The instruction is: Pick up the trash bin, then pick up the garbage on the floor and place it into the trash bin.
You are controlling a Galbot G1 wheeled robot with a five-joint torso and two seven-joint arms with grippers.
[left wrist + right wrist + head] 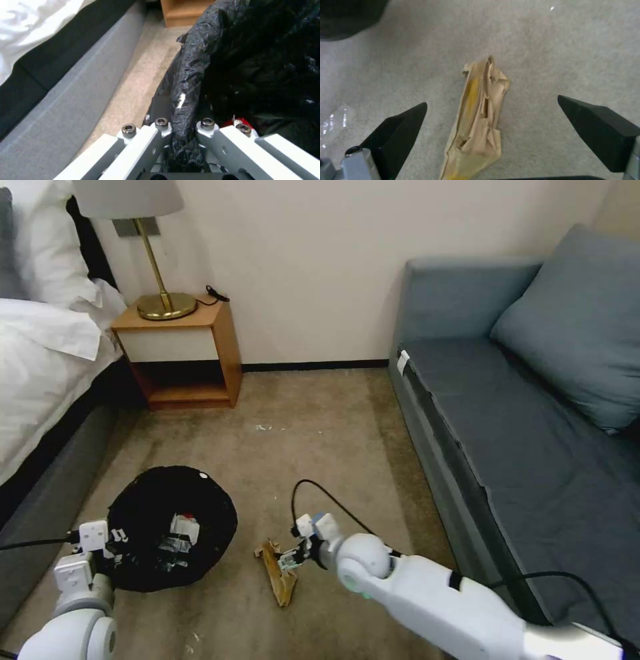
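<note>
The trash bin, round and lined with a crinkly black bag, is at the lower left with red-and-white and silvery wrappers inside. My left gripper is shut on its left rim; the left wrist view shows the bag-covered rim pinched between the fingers. A crumpled brown wrapper lies on the carpet right of the bin. My right gripper hovers just above it, open. In the right wrist view the wrapper lies between the two black fingertips, which stand wide apart on either side.
A bed runs along the left, a wooden nightstand with a brass lamp stands at the back wall, and a grey sofa fills the right. A scrap of clear plastic lies on the carpet near the wrapper.
</note>
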